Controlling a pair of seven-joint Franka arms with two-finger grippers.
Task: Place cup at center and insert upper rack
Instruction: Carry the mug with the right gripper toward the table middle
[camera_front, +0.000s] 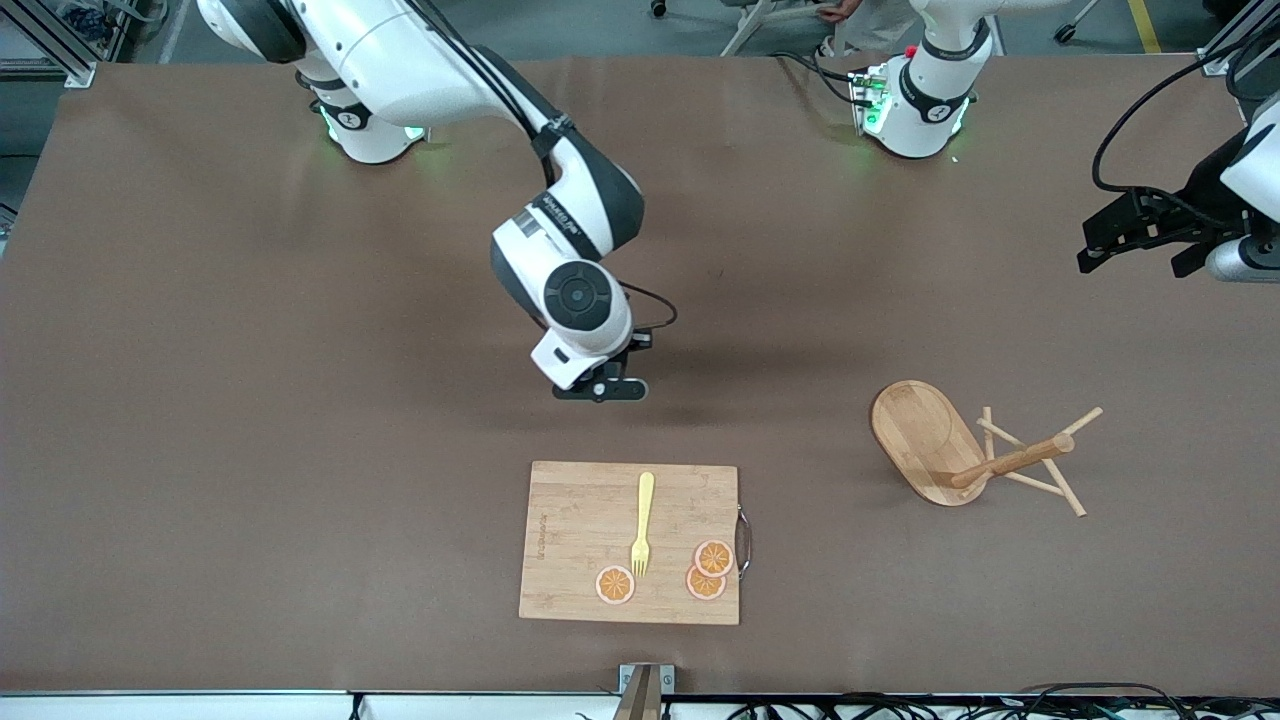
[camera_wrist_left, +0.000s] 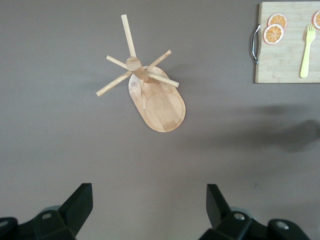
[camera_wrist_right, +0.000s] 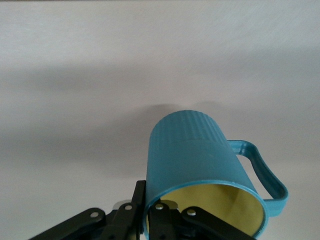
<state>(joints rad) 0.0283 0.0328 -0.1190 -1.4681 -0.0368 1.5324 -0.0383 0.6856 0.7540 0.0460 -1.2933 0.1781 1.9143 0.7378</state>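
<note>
The cup (camera_wrist_right: 205, 170) hangs tilted from the right pincer (camera_wrist_right: 150, 217), clenched on its rim — one finger inside, one outside — so the handle stays free. In the front view the right pincer (camera_front: 600, 385) hovers over the worktop (camera_front: 250, 400) middle, just above the board (camera_front: 580, 520), likely to set it down. The rack (camera_front: 975, 455) stands upright toward the left arm's end — the left pincer (camera_wrist_left: 145, 210), spread wide and empty, waits over it

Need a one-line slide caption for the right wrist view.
Right claw shut on the rim of the teal cup, held above the bare brown table.
</note>
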